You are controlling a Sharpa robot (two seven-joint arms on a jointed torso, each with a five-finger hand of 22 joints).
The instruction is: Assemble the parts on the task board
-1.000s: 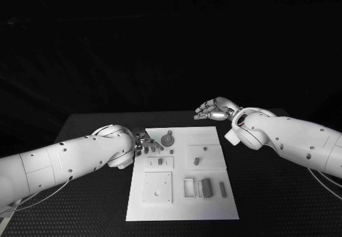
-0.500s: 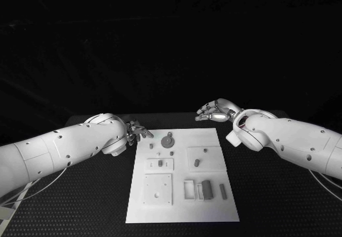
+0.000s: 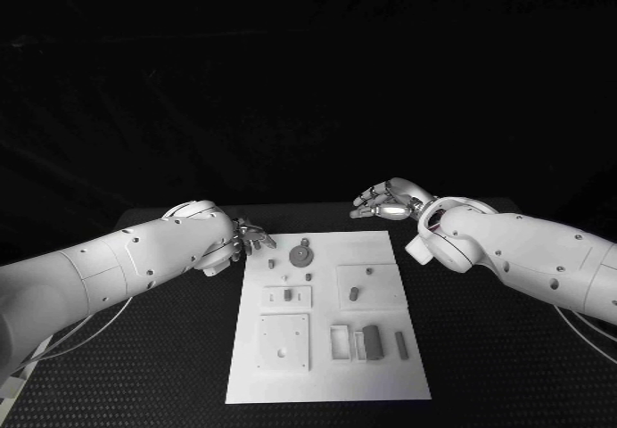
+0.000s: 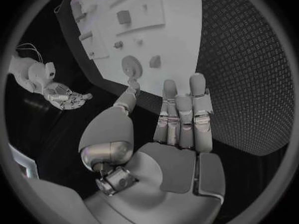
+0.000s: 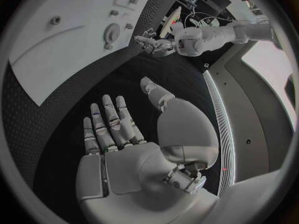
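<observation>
Both robot hands empty, fingers apart: left robot hand (image 3: 247, 239) hovered just off task board (image 3: 386, 357) edge near round part (image 3: 301, 255), prob. lining up pickup; right robot hand (image 3: 383, 201) parked over counter (image 3: 514, 357).

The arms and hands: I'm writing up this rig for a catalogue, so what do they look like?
Both arms have smooth white rounded shells dotted with small dark screw holes. A thin pale cable loops under the left arm. The left hand and right hand are mostly light grey with segmented fingers, grey palm pads and a bulbous thumb base.
</observation>
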